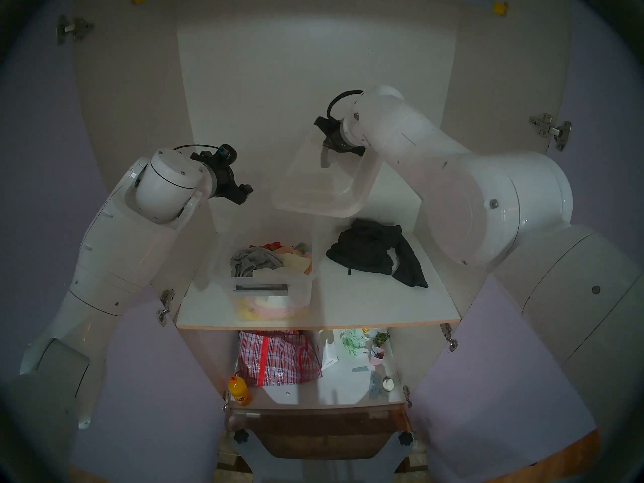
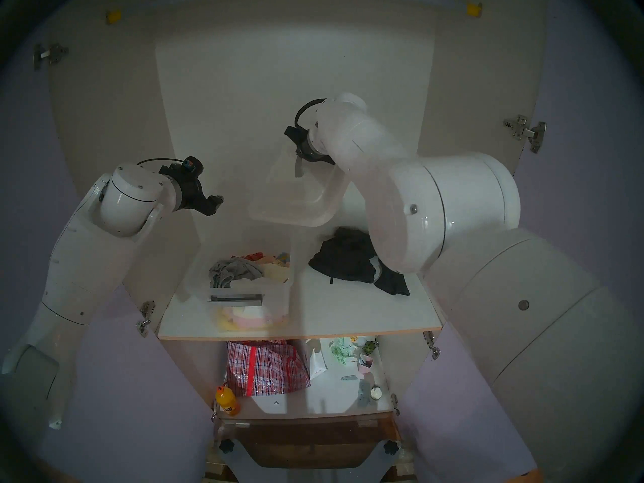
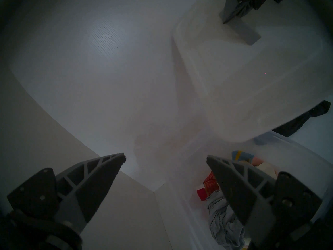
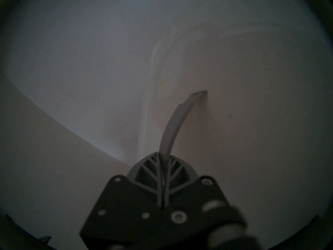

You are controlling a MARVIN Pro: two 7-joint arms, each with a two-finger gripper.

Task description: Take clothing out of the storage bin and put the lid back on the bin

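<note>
The clear storage bin [image 1: 299, 290] stands open on the white shelf with a grey garment [image 1: 251, 259] and small coloured cloths inside. To its right, the black clothing [image 1: 376, 255] lies in a heap on the shelf. My right gripper [image 1: 327, 150] is shut on the grey strip handle [image 4: 173, 125] of the white lid [image 1: 324, 182]. It holds the lid tilted in the air above the bin's back edge. My left gripper [image 1: 245, 193] hangs open and empty to the left of the lid, above the bin's left side. In the left wrist view the lid [image 3: 243, 81] fills the upper right.
The cabinet's back wall and side walls close in the shelf [image 1: 383, 304]. On the shelf below are a red-and-white checked bag [image 1: 278, 357], an orange bottle [image 1: 239, 390] and several small items [image 1: 366, 346]. Both cabinet doors stand open beside my arms.
</note>
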